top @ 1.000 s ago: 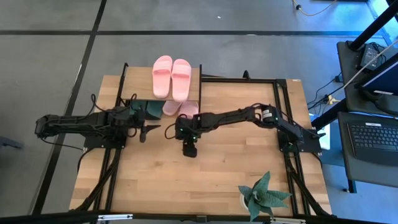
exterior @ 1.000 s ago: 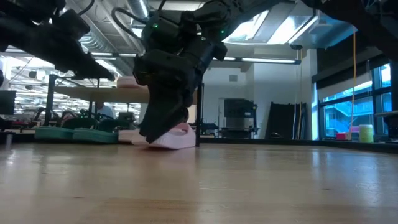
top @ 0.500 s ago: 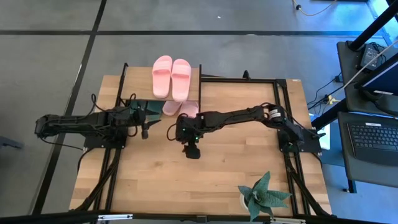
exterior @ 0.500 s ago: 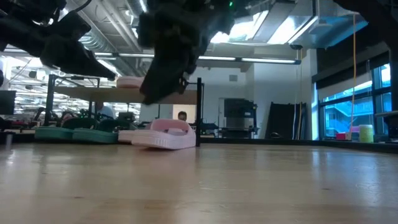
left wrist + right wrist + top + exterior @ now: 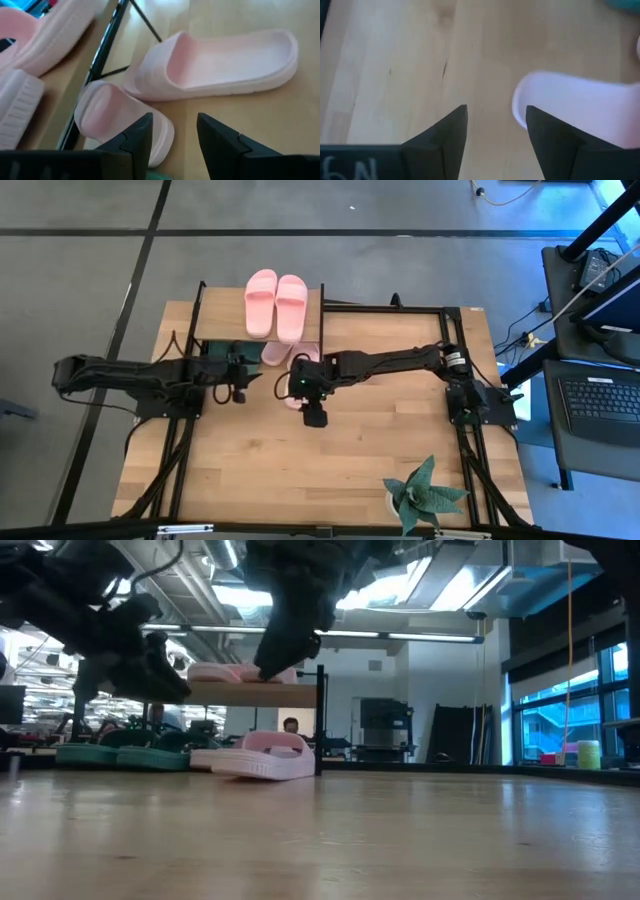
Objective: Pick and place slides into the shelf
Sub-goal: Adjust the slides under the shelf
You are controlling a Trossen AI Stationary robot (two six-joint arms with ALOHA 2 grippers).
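Observation:
The shelf (image 5: 218, 323) stands at the table's far edge with one light pink pair (image 5: 275, 303) on its plank top. The dark green slides (image 5: 120, 754) lie on the table beneath it. One pink slide (image 5: 115, 120) sits beside the shelf's black leg; the other pink slide (image 5: 225, 65) lies flat on its sole in front of it, also seen in the low view (image 5: 268, 757). My left gripper (image 5: 175, 135) is open, low and just short of these two. My right gripper (image 5: 495, 130) is open, raised above the outer slide's end (image 5: 570, 105).
A potted plant (image 5: 425, 495) stands at the table's near right corner. Black frame rails (image 5: 455, 380) run along both sides of the tabletop. Bare wood (image 5: 260, 470) fills the near half of the table. Desks and a laptop (image 5: 600, 405) stand off to the right.
My right gripper has risen from the pink slide in front of the shelf and shifted slightly toward the table's right edge; the slide stays flat on the table. My left gripper has moved down and toward the pink slides under the shelf.

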